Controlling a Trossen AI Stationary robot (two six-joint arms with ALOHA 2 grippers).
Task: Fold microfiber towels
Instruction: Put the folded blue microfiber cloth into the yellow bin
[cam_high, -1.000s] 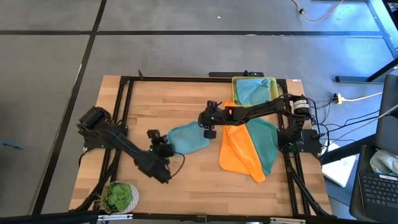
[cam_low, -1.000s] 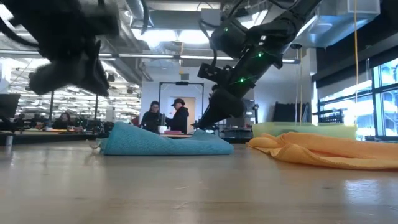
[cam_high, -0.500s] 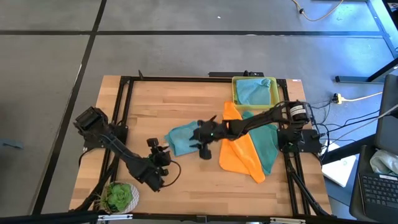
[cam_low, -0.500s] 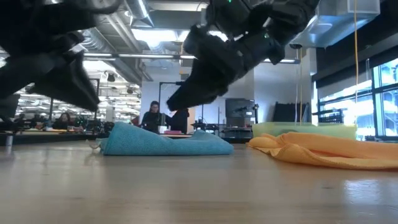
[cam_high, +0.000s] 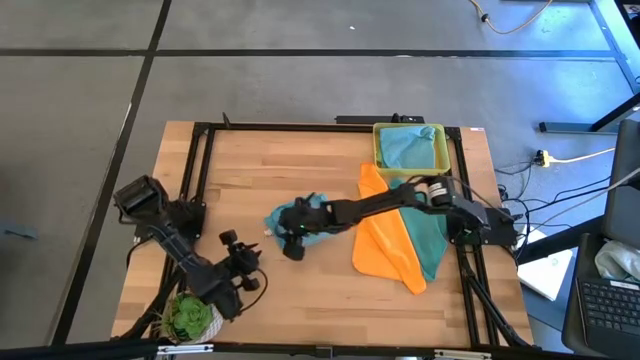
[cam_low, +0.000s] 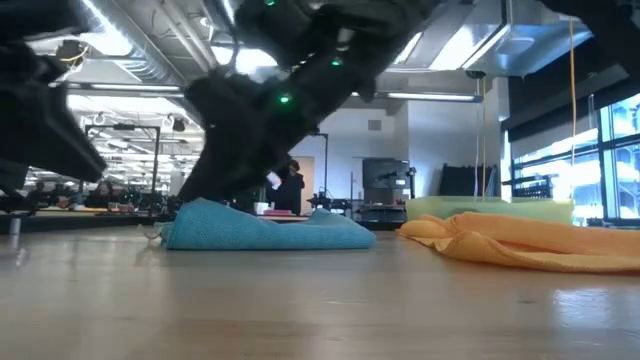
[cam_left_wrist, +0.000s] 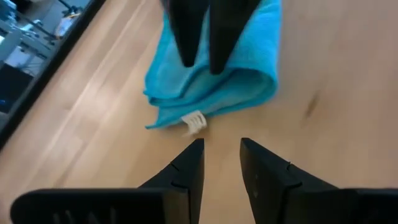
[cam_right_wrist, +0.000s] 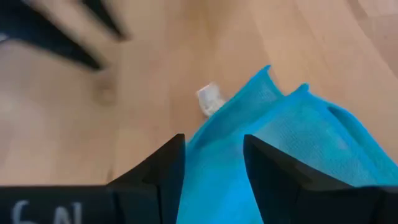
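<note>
From above, you see the right gripper (cam_high: 291, 237) stretched out to the middle of the table (cam_high: 300, 160), sitting over the left end of the blue towel (cam_high: 312, 222). Your left gripper (cam_high: 240, 268) waits nearer the front, apart from that towel and beside a potted plant (cam_high: 190, 316). An orange towel (cam_high: 385, 245) lies on a teal one (cam_high: 432, 232) to the right, and another blue towel (cam_high: 410, 148) fills the yellow tray (cam_high: 378, 150) at the back.

At table height, the blue towel (cam_low: 265, 229) lies in a low folded heap, the orange one (cam_low: 520, 242) spread beside it (arms here are blurred).

Left wrist view: its fingers (cam_left_wrist: 186, 168) are spread with bare wood between them; ahead lie the blue towel (cam_left_wrist: 221, 84) and its white tag (cam_left_wrist: 194, 121).

Right wrist view: its fingers (cam_right_wrist: 165, 168) are spread, straddling the towel's edge (cam_right_wrist: 273, 155), not yet pinching.
</note>
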